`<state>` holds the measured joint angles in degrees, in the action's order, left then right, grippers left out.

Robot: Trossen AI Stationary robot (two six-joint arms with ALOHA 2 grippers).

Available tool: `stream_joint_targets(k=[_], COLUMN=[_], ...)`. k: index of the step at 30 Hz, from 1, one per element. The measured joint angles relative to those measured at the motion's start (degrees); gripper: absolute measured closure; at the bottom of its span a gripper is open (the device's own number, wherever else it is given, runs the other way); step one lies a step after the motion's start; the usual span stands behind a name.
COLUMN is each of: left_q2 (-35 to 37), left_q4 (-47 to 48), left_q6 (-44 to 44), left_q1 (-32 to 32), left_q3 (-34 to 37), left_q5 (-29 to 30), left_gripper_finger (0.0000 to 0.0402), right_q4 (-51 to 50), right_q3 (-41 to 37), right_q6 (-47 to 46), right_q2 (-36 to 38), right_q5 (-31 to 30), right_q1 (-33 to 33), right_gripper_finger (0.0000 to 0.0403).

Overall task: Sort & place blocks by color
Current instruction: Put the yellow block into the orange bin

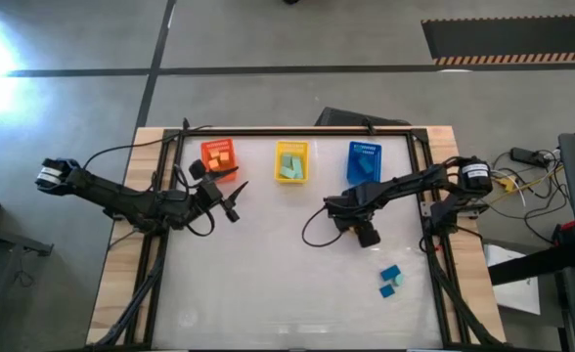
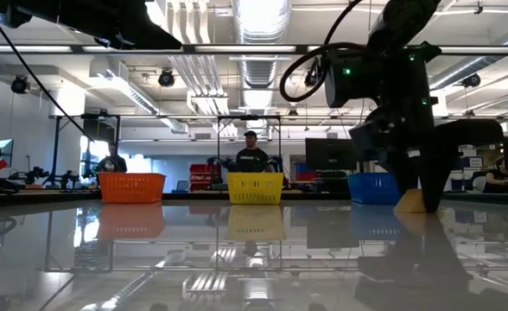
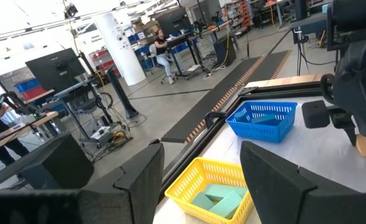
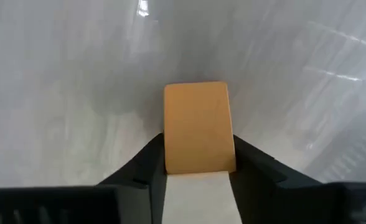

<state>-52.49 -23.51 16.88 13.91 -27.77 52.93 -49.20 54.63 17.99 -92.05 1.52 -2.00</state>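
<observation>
- Left end effector: waits at the counter's left, just in front of the orange bin; fingers spread apart, nothing between them.
- Orange bin: rear left of the counter; orange blocks already inside.
- Yellow bin: rear centre; holds teal blocks.
- Right end effector: right of centre, in front of the blue bin; fingers closed on a tan-orange block, one finger on each long side. The low view shows the block at or just above the counter surface; contact cannot be told.
- Key relation: the held block's long axis runs straight out between the fingers. Its matching orange bin lies well to the left, across the yellow bin, nearer the left arm than the right. Judgement: the carry must cross part of the counter's width.
- Blue bin: rear right; a blue block seems to lie inside.
- Loose blocks: blue and teal, touching, front right, nearest the right arm; not yet sorted.
</observation>
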Motion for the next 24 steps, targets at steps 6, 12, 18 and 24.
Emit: stream_joint_targets(k=[6,12,18,24], left_q2=[0.02,0.00,0.02,0.02], left_q4=[0.00,0.00,-0.02,0.04], left_q6=[-0.02,-0.04,-0.22,-3.24], left_q1=[-0.02,0.00,0.23,1.57], left_q3=[0.00,0.00,-0.09,-0.09], left_q5=[0.00,0.00,-3.87,-26.37], left_gripper_finger=[0.0206,0.0206,0.0206,0.0206], right_q4=[2.33,21.00,57.09,91.38], right_q3=[1.15,2.23,-0.73,-6.53], right_q6=[-11.66,-19.62,-20.23,-19.45], right_q2=[0.44,2.14,2.26,0.43], right_q5=[-0.06,-0.09,-4.36,-8.61], right_q1=[0.00,0.79,4.05,9.88], right_gripper_finger=[0.0282,0.0282,0.0282,0.0282])
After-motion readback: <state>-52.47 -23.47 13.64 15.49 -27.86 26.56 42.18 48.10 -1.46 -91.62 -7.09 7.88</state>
